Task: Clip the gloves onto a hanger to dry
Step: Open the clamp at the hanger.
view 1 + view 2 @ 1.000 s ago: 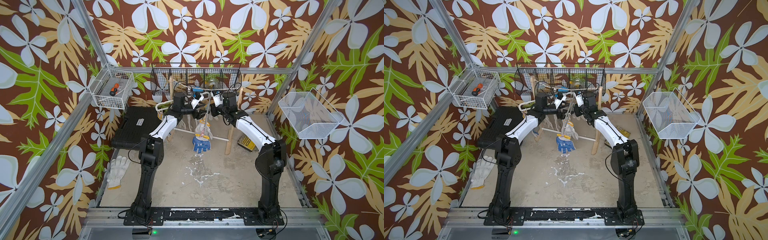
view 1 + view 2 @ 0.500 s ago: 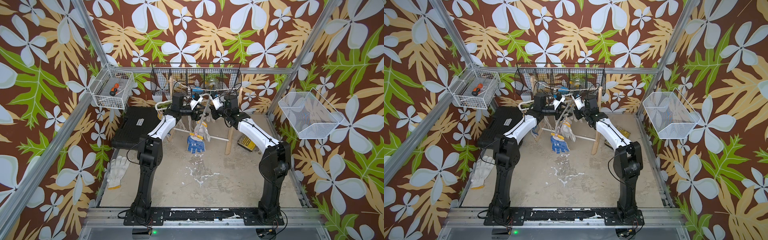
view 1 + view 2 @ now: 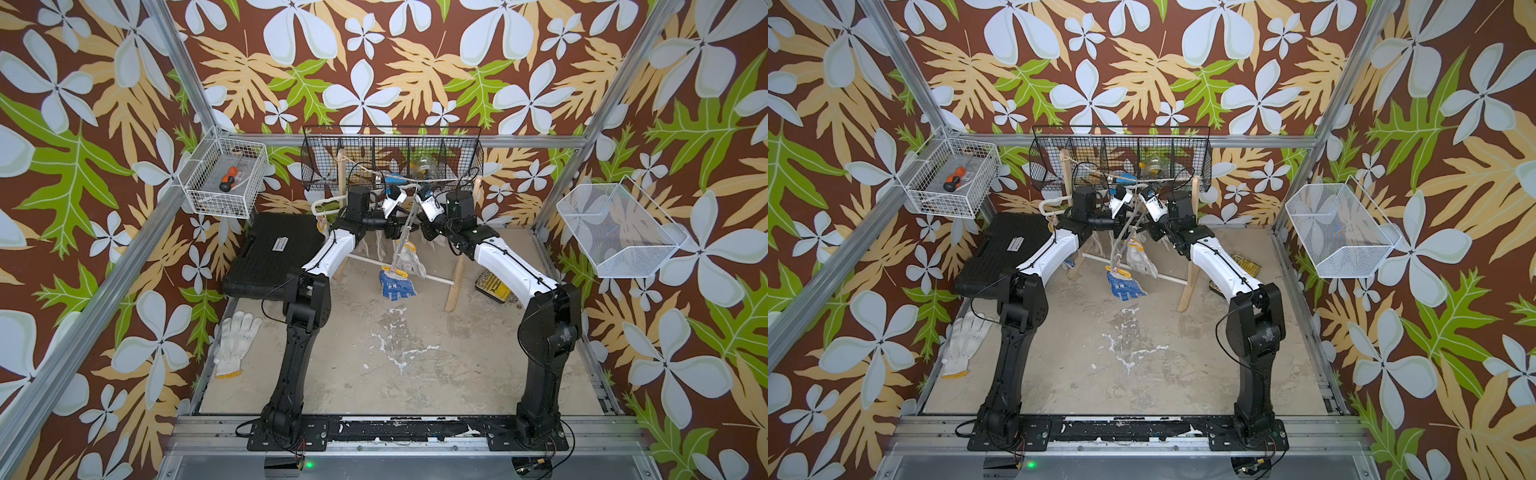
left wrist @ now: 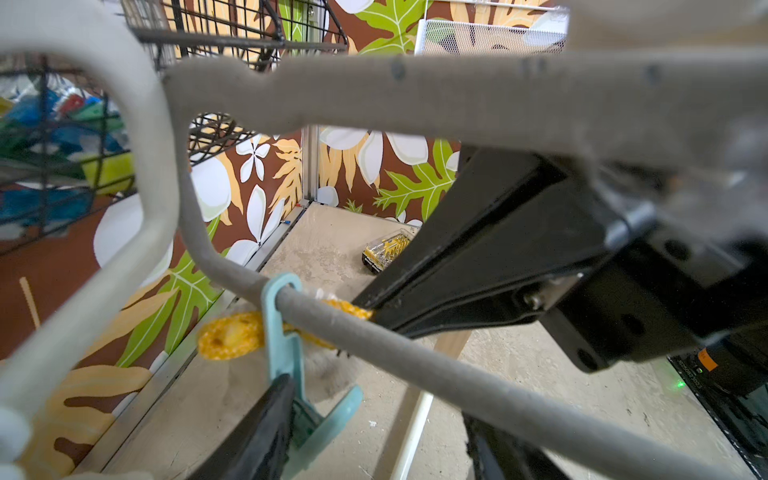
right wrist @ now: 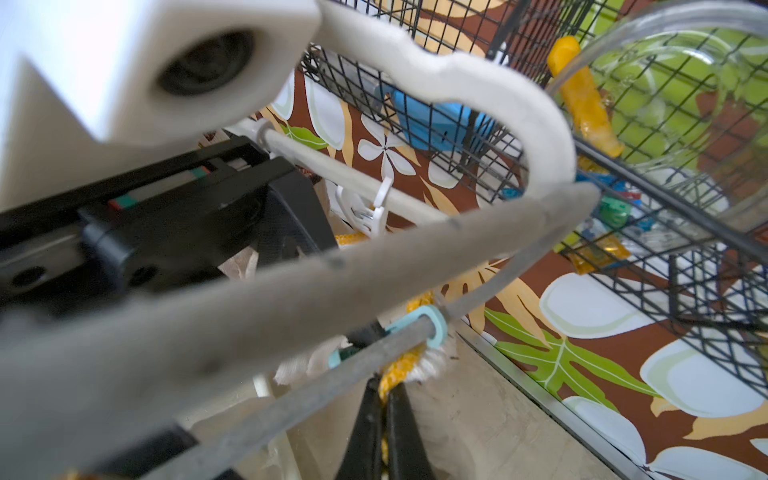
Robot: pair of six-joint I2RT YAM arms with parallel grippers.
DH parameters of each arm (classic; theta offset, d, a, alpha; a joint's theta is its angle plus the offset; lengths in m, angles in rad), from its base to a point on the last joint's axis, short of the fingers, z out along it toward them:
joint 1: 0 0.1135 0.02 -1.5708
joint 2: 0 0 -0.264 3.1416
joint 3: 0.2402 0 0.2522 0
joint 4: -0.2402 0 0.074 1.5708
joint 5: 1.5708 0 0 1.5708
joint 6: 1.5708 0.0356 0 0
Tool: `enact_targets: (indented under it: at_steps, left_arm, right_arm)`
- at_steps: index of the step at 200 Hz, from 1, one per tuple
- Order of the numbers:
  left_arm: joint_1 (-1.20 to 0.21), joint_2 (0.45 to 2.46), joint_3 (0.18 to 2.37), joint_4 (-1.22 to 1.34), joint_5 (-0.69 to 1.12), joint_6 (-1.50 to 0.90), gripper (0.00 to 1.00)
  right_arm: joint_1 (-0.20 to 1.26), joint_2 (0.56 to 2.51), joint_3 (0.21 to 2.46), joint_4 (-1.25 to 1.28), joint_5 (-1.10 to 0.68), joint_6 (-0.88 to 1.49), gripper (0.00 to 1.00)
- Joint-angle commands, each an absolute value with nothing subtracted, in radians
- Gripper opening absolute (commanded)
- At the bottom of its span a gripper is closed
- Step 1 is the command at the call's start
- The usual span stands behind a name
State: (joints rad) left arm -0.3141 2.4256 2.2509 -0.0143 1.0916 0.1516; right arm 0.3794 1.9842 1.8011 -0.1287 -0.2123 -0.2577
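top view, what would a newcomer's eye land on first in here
The left arm and right arm meet at the back centre over a grey hanger. There a blue-dotted glove dangles and the right end effector pinches another glove's yellow cuff. A lone white glove lies at the left edge of the floor, and loud flowered wallpaper covers every wall.

Walls (image 3: pixel 374 62): papered in brown, printed with white flowers, green and tan leaves. Floor (image 3: pixel 415 374): pale, stained, white-flecked at centre. Posts (image 3: pixel 183 66): aluminium, set at the rear corners. Evenly lit.
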Motion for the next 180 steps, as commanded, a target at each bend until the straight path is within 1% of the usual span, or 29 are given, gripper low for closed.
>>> enact_targets:
  at_steps: [1, 13, 29, 48, 69, 91, 121, 146, 180]
  left_arm:
    - [-0.31, 2.436, 2.261, -0.005, 1.118, 0.126, 0.64]
    - [-0.307, 2.434, 2.263, -0.003, 1.117, 0.123, 0.61]
    - [-0.3, 2.429, 2.261, -0.026, 1.103, 0.144, 0.55]
    - [-0.291, 2.407, 2.251, -0.04, 1.088, 0.167, 0.51]
    - [-0.289, 2.396, 2.25, -0.045, 1.085, 0.171, 0.42]
    - [-0.288, 2.38, 2.228, -0.08, 1.064, 0.209, 0.36]
    - [-0.29, 2.402, 2.258, -0.075, 1.055, 0.204, 0.22]
    - [-0.295, 2.41, 2.26, -0.077, 1.041, 0.208, 0.25]
    - [-0.303, 2.41, 2.259, -0.105, 1.019, 0.236, 0.23]
  right_arm:
    - [0.383, 1.977, 1.807, -0.103, -0.246, -0.271, 0.0]
    - [0.383, 1.975, 1.803, -0.102, -0.251, -0.274, 0.0]
    - [0.382, 1.97, 1.797, -0.101, -0.251, -0.275, 0.0]
    - [0.382, 1.968, 1.792, -0.101, -0.25, -0.275, 0.0]
    - [0.383, 1.97, 1.793, -0.1, -0.248, -0.275, 0.0]
    - [0.382, 1.97, 1.796, -0.105, -0.245, -0.282, 0.0]
    - [0.382, 1.97, 1.799, -0.104, -0.256, -0.278, 0.0]
    - [0.382, 1.972, 1.809, -0.114, -0.262, -0.276, 0.0]
    - [0.383, 1.967, 1.803, -0.115, -0.271, -0.271, 0.0]
